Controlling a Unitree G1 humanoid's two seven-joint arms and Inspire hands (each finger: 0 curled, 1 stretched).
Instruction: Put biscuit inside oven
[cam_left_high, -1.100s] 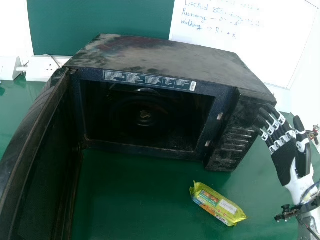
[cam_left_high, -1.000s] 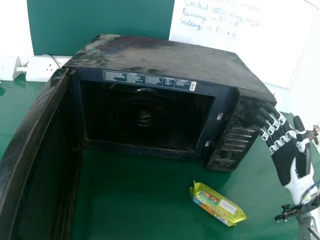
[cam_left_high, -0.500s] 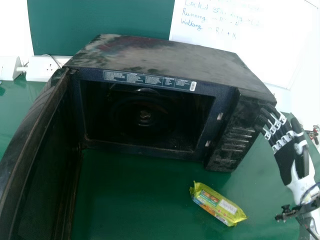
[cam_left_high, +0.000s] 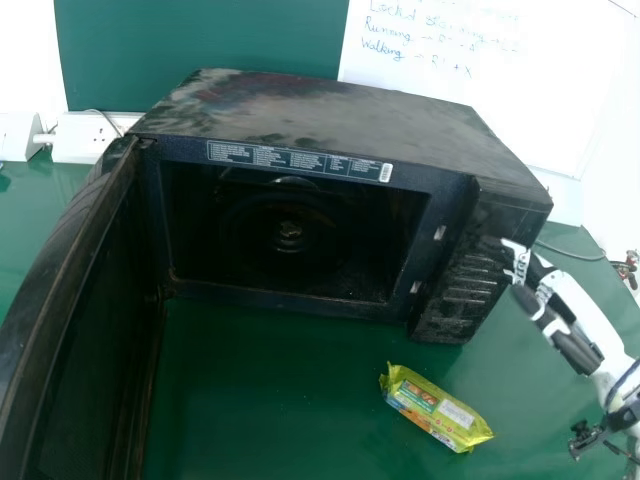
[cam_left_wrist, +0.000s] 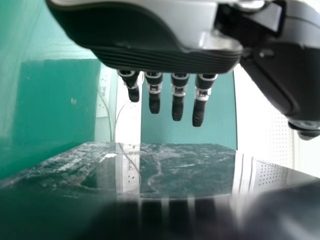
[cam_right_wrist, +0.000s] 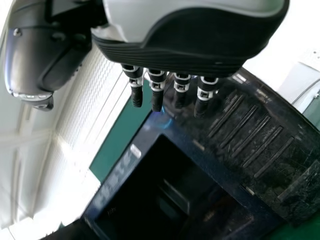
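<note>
From here I see the boxy black oven (cam_left_high: 330, 115) already open, just beside the robot's right hand (cam_left_high: 583, 308), empty and straight-fingered like the left hand (cam_left_wrist: 160, 57). The yellow-green plastic biscuit packet (cam_left_high: 435, 408) lies nearer the robot than the right hand; gripping and loading remain.

Oven (cam_left_high: 330, 115) in head, right wrist views

Your right hand (cam_left_high: 582, 308) is white and black, with a dark cable (cam_left_high: 622, 381) and a black fitting (cam_left_high: 592, 436) near its wrist. Its thumb (cam_right_wrist: 30, 65) is glossy grey, with a small screw (cam_right_wrist: 17, 32). Your left hand (cam_left_wrist: 150, 56) has a pale grey shell (cam_left_wrist: 185, 20), ribbed black edging (cam_left_wrist: 175, 61) and black fingers (cam_left_wrist: 178, 107) banded in silvery white.
</note>
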